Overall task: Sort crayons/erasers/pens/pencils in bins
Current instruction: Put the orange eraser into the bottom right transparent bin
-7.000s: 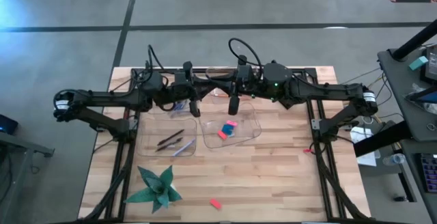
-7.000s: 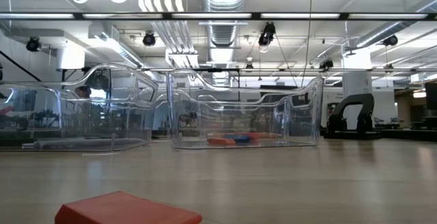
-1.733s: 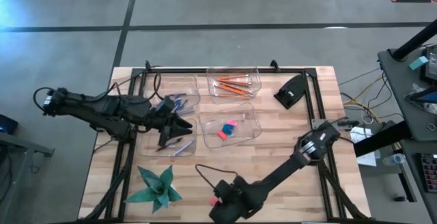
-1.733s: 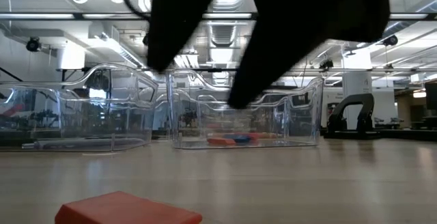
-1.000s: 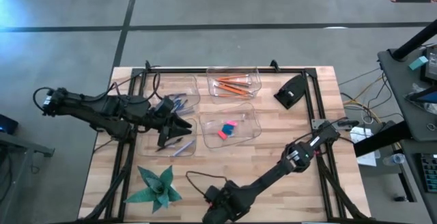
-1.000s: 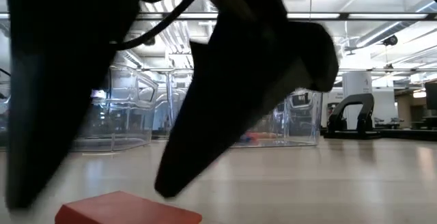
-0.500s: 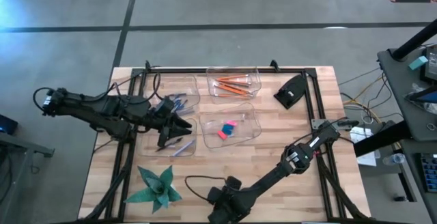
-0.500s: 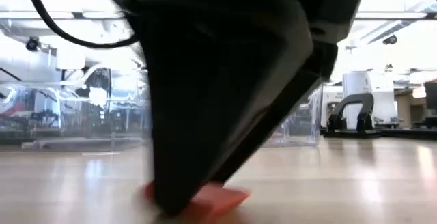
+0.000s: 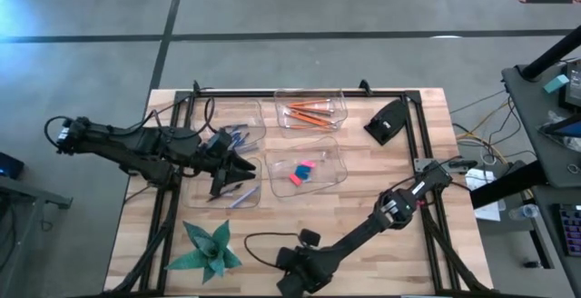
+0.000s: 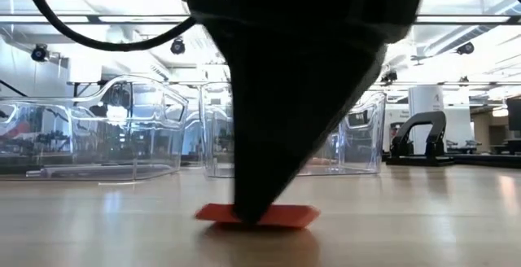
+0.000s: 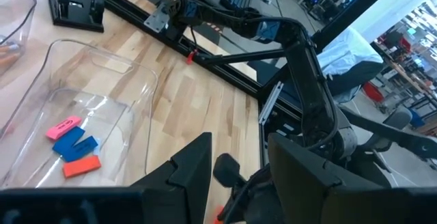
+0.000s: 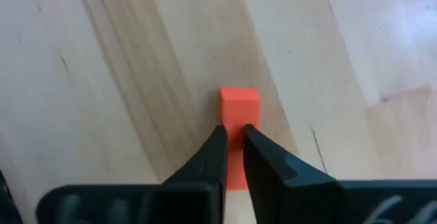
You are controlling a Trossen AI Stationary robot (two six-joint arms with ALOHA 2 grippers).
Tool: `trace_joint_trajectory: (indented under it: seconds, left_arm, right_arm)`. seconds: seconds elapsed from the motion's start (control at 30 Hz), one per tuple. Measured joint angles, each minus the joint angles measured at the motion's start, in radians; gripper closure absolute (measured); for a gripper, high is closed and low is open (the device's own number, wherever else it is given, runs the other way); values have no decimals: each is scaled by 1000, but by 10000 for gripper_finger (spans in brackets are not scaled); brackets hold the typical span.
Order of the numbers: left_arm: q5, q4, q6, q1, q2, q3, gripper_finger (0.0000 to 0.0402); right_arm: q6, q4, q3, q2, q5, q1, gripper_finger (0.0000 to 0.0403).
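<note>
The right gripper [image 12: 232,145] is standing at the near edge of the table [image 9: 381,198], its 2 fingers [image 12: 212,157] nearly shut over the red eraser [image 12: 239,108] that is lying flat on the wood. In the right wrist view the eraser's long axis is running straight away between the fingers, which are nearly shut above it, and its free end is projecting beyond the tips. In the low view the dark gripper is coming down from above onto the middle of the eraser, with both ends of the block showing to either side and its underside resting on the board.

The eraser bin [image 9: 313,184], the near-right one of the 4 clear bins, is holding 1 pink, 2 blue and 1 red eraser [image 11: 75,145], and it is lying well away from the right gripper, toward the far side of the table and slightly to the right. Judging from this, a lift and a carry away from the table's near edge is what the coming move is calling for, and the right arm is the one placed for it.

The left gripper [image 9: 238,166] is hanging over the near-left bin with the pens [image 9: 227,187], its fingers standing partly apart on nothing. The pencils [image 9: 310,114] are lying in the far-right bin. The green leafy plant [image 9: 207,251] is sitting to the left of the right gripper.
</note>
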Motion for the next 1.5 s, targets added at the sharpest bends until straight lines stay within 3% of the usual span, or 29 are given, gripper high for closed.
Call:
trace_joint_trajectory:
  seconds: [0.67, 0.8, 1.17, 1.5]
  left_arm:
    - [-2, -1, -5, 0, 1, 0, 272]
    - [-2, -1, -5, 0, 2, 0, 272]
    - [-3, 0, -8, 0, 2, 0, 272]
    - [-27, -3, -8, 0, 2, -1, 272]
  right_arm:
    - [-74, 15, 4, -238, 47, -1, 393]
    - [-38, 14, 4, -206, -6, -2, 365]
    - [166, 13, 3, -101, -116, -36, 234]
    - [182, 12, 3, -43, -136, -80, 226]
